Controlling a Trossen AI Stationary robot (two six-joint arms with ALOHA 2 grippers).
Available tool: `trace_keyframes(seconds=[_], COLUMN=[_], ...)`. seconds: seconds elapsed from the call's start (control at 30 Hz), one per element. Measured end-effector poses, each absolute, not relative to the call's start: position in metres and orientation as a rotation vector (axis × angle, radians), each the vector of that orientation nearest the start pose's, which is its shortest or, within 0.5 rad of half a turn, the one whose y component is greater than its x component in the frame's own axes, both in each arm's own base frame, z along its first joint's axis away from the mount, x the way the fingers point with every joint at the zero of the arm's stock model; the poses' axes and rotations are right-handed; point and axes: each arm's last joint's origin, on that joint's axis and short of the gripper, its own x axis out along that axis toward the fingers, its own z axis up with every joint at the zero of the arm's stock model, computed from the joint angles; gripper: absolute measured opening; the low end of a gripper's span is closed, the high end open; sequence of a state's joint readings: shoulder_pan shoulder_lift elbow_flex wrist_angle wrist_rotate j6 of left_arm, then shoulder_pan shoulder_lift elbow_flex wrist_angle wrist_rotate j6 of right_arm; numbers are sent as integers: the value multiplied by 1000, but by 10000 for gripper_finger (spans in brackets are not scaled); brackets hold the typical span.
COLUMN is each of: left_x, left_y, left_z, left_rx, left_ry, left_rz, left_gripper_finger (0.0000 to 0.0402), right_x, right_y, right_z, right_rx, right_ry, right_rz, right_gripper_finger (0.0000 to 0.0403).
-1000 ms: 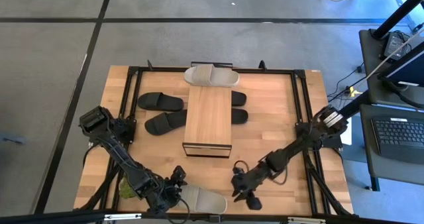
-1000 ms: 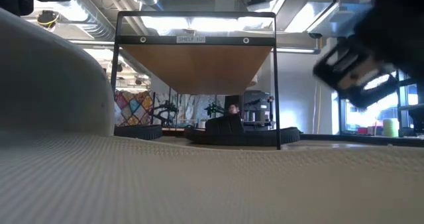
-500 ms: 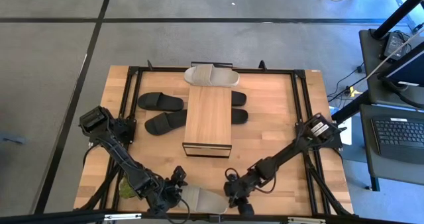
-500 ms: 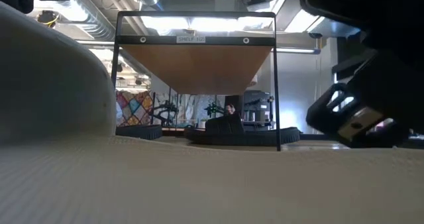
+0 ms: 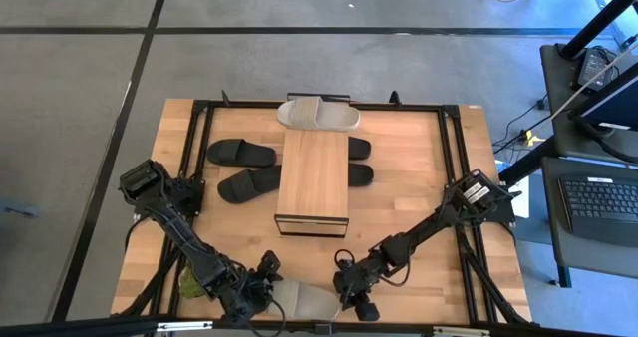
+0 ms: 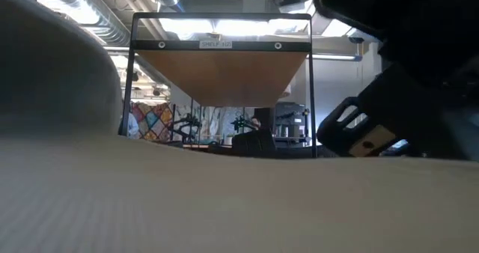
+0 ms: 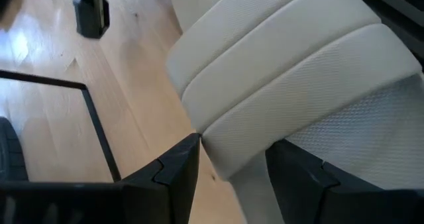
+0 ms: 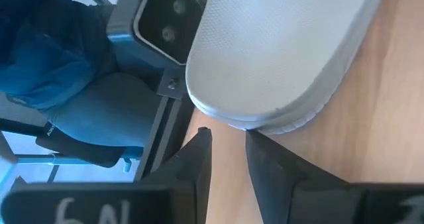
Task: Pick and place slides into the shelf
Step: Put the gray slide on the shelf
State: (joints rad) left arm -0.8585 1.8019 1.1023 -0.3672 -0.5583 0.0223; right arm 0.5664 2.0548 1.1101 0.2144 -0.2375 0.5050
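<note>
I am gripping a beige-grey slide (image 5: 304, 299) with my left gripper (image 5: 267, 290) at the near edge of the worktop (image 5: 419, 172), close to the middle of that edge; in the left wrist view my two dark fingers (image 7: 173, 171) are sitting either side of the slide's wide strap, closed onto it. I am holding my right gripper (image 5: 351, 295) just beside the same slide's other end, and in the right wrist view its fingers (image 8: 199, 159) are standing a narrow gap apart right at the rounded sole edge, not clearly clamping it. The shelf (image 5: 314, 177) is standing near the middle of the worktop, running from the centre toward the far edge, and its light plank top is bare except at the far end. A second beige-grey slide (image 5: 318, 114) is lying across the shelf's far end, by the far edge of the worktop. Two black slides (image 5: 242, 154) are lying side by side just left of the shelf, and two more black ones (image 5: 360, 161) are poking out from under its right side. A small green plant (image 5: 187, 281) is sitting by the near left corner, partly hidden under my left arm
</note>
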Motion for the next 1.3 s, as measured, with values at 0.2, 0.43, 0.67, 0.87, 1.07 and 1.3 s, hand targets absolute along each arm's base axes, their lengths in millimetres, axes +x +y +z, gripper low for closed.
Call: trace_keyframes(seconds=[0.2,0.43,0.67,0.87,1.07,1.3], left_x=[243,243,243,243,244,243], left_y=[-257,-256,-256,-256,-256,-253], left_z=[169,169,170,170,170,179], left_rx=[769,779,782,780,783,811], left_ry=[780,774,772,772,768,727], left_rz=[-290,-278,-269,-266,-259,-212], left_gripper_finger=[165,161,101,30,11,6], right_x=[342,342,342,342,342,342], right_y=[219,219,219,219,219,220], right_z=[109,109,109,110,110,129], right_rx=[331,328,325,325,332,366], right_ry=[917,916,915,912,917,882], right_rz=[552,553,552,552,561,649], right_gripper_finger=[97,97,97,97,97,97])
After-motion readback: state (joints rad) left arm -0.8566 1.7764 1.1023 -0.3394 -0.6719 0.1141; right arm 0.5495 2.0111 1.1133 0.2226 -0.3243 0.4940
